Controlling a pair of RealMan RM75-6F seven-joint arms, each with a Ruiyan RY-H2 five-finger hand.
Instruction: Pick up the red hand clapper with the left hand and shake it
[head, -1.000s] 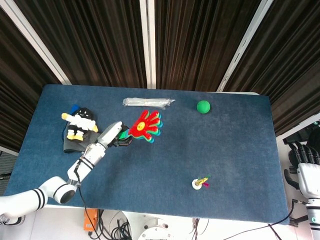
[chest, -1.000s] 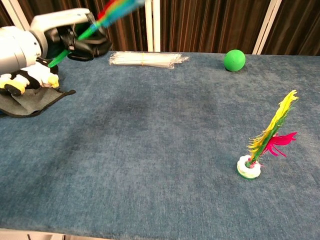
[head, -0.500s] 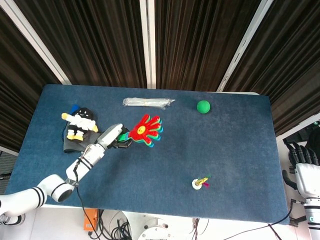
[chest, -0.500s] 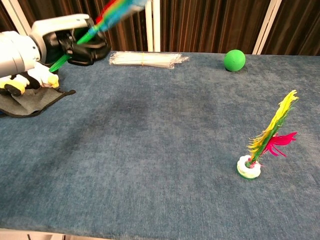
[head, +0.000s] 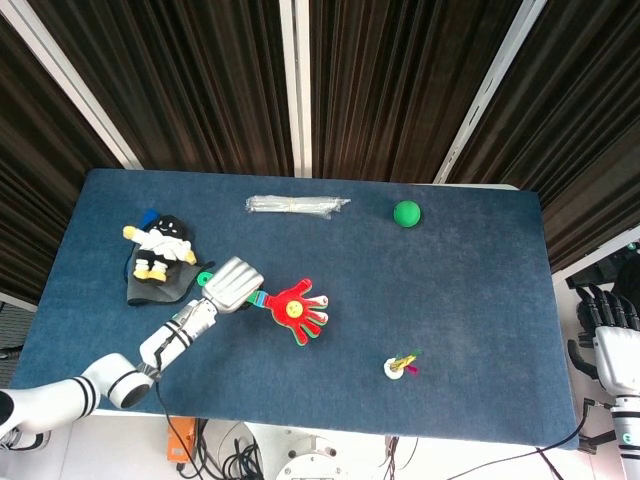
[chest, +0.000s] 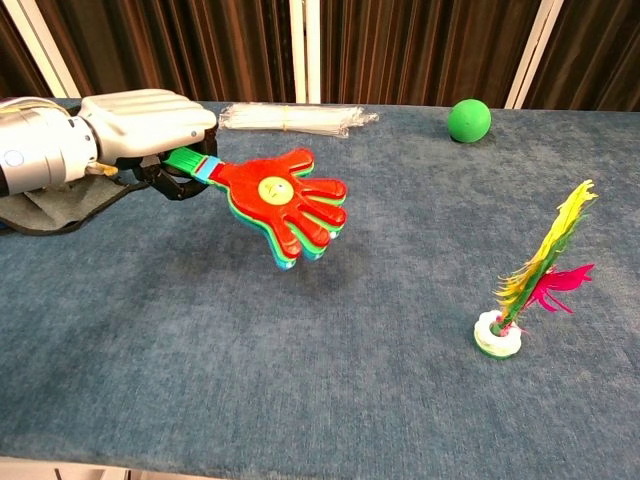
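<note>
Dark ribbed curtains with pale uprights back a blue felt table (head: 450, 300), on which you have the following

Item: red hand clapper (chest: 280, 200), raised clear of the cloth, tilted down toward the table's middle, coloured layers stacked beneath the red face. Your left hand (chest: 150, 125) grips its green handle, fingers wrapped under, palm back uppermost; holding by the handle end leaves the paddles free to slap, which suits shaking.

Item: your right hand (head: 605, 325), parked off the table's right edge, holding nothing; whether its fingers are spread or curled you cannot tell.

Item: plush doll (head: 160, 245) on a dark cloth (head: 150, 287), just behind the left arm.

Item: clear-wrapped bundle of sticks (chest: 290, 118) and green ball (chest: 469, 119), along the far edge, well apart.

Item: feathered shuttlecock (chest: 525, 280), upright, near right
</note>
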